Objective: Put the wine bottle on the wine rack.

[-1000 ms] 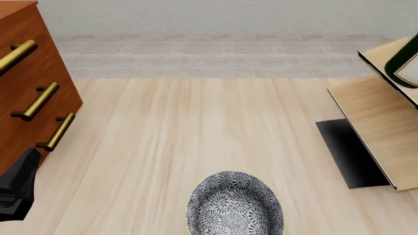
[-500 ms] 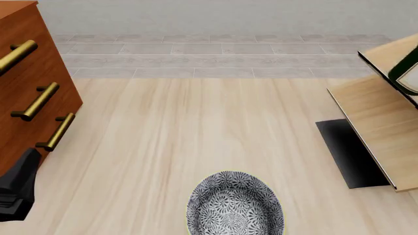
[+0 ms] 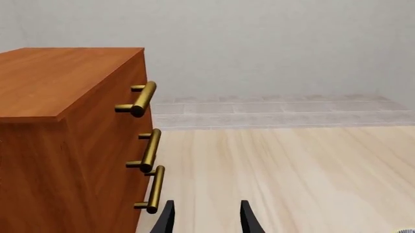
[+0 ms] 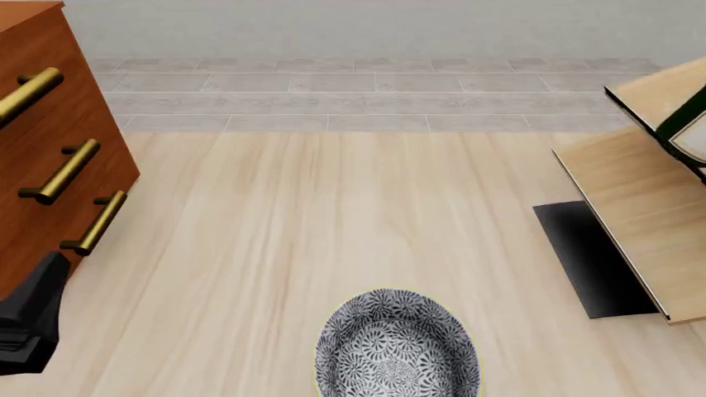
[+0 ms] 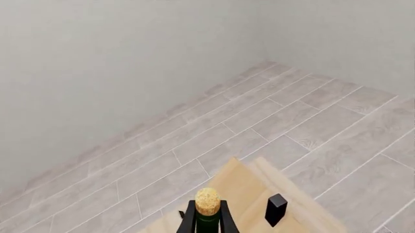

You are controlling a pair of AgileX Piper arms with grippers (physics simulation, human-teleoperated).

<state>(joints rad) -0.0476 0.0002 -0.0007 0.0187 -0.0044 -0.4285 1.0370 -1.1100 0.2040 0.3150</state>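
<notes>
The wine bottle (image 4: 692,132) shows only as a dark green sliver with a white label at the front view's right edge, over the wine rack's (image 4: 640,207) upper pale-wood panel. In the right wrist view its tan cork and dark neck (image 5: 207,206) point forward over a rack panel (image 5: 250,191). My right gripper (image 5: 228,219) is shut on the bottle; one black fingertip (image 5: 275,209) shows on each side of the neck. This gripper is out of the front view. My left gripper (image 3: 207,219) is open and empty, low beside the cabinet; its body also shows in the front view (image 4: 25,322).
A reddish-brown drawer cabinet (image 4: 55,157) with brass handles stands at the left, close to my left gripper. A grey patterned bowl (image 4: 398,347) sits at the front middle. The rack's black base (image 4: 590,256) lies on the table at the right.
The bottle has moved down in the front view, lower over the rack. The left arm has not moved.
</notes>
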